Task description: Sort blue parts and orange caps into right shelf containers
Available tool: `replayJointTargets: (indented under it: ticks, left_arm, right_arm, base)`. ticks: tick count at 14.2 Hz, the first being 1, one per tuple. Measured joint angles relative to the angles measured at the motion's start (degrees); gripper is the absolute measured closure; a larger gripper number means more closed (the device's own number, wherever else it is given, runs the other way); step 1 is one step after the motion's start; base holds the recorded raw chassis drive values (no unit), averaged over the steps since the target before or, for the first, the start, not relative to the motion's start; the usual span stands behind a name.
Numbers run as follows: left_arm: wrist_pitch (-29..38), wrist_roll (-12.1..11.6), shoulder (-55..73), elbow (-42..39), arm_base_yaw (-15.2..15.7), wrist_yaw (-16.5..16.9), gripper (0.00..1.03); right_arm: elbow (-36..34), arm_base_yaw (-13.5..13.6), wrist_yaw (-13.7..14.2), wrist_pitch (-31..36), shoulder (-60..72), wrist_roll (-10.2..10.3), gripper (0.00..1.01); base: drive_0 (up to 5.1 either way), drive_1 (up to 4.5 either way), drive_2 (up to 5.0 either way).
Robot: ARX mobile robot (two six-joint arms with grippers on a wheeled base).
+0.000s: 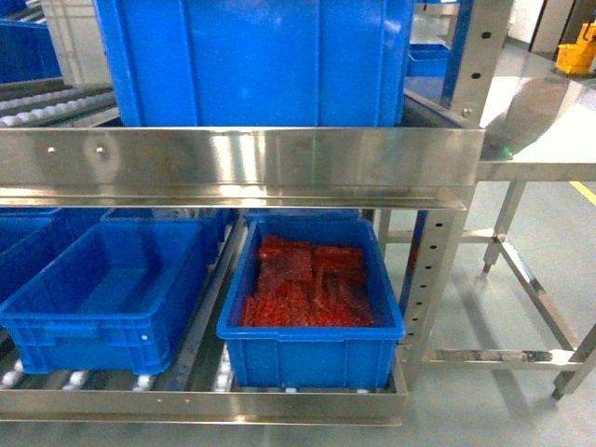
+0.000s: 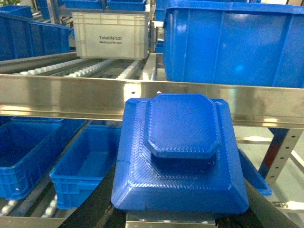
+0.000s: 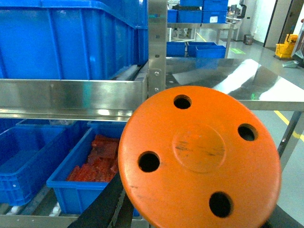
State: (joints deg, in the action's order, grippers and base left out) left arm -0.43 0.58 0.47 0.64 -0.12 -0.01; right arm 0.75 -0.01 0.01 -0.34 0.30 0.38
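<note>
Steel shelving point(image 1: 233, 154) carries blue bins point(image 1: 102, 289); nothing is sorted yet. A blue part point(image 2: 180, 152) and orange cap point(image 3: 199, 159) are carried; both tools are closed on them.

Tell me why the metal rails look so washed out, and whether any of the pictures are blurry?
Head view: overhead light glares off the steel shelf rail in white streaks, and the red contents of the lower bin look smeared and soft. Left wrist view: the blue part fills the lower middle of the frame yet stays sharp, its ridged texture visible. Right wrist view: the orange cap is crisp; the steel table behind reflects bright light.
</note>
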Motion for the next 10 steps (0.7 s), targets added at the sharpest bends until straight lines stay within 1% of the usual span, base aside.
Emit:
replayJointTargets:
  ticks: [10]
  left_arm:
    - [0.0, 0.0, 0.0, 0.0, 0.0, 0.1, 0.63]
  right_arm:
    - [0.0, 0.0, 0.0, -0.1, 0.0, 0.0, 0.58]
  base:
    - [-5.1, 2.39, 2.4]
